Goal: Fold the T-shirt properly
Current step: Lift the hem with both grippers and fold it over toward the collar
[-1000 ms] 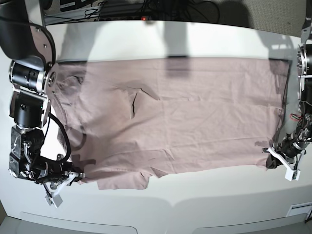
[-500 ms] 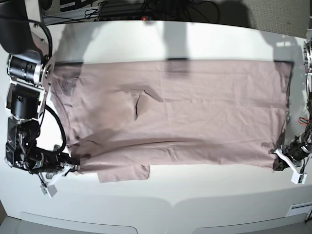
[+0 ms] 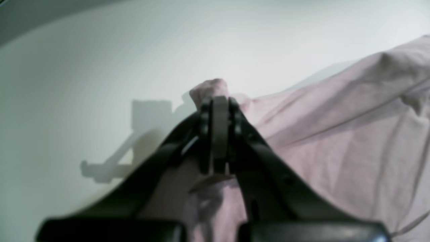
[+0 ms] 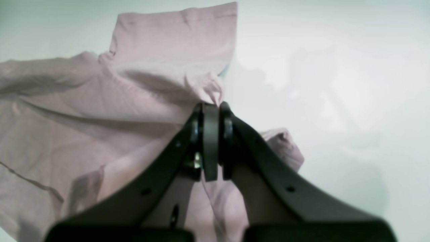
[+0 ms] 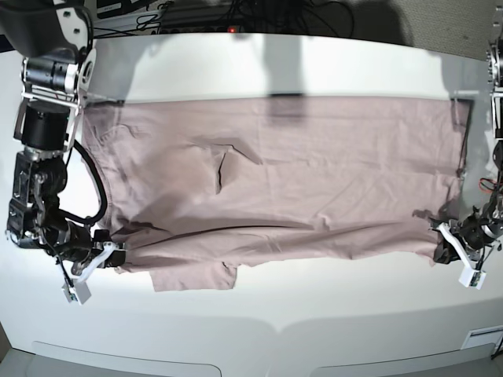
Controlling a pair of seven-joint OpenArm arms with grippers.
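Note:
The pink-mauve T-shirt (image 5: pixel 299 173) lies spread wide across the white table, wrinkled near its middle. Its near edge is raised between the two grippers, and a sleeve (image 5: pixel 192 275) lies below that edge. At the shirt's near corner on the base view's right, my left gripper (image 5: pixel 446 250) is shut on a bunched tip of cloth (image 3: pixel 210 89), with the shirt (image 3: pixel 336 151) trailing off to the left. My right gripper (image 5: pixel 106 259) is shut on the near corner on that view's left. In the right wrist view, the right gripper (image 4: pixel 211 107) pinches a fold of the shirt (image 4: pixel 100 117).
The white table (image 5: pixel 314 330) runs on in front of the shirt to a rounded front edge. Cables and dark equipment (image 5: pixel 196 12) sit behind the far edge. Both arm columns (image 5: pixel 43 118) stand at the table's sides.
Both grippers have carried the shirt's near edge a little toward the far side, keeping their hold. The near edge now stands pulled straighter, and the sleeve has followed it.

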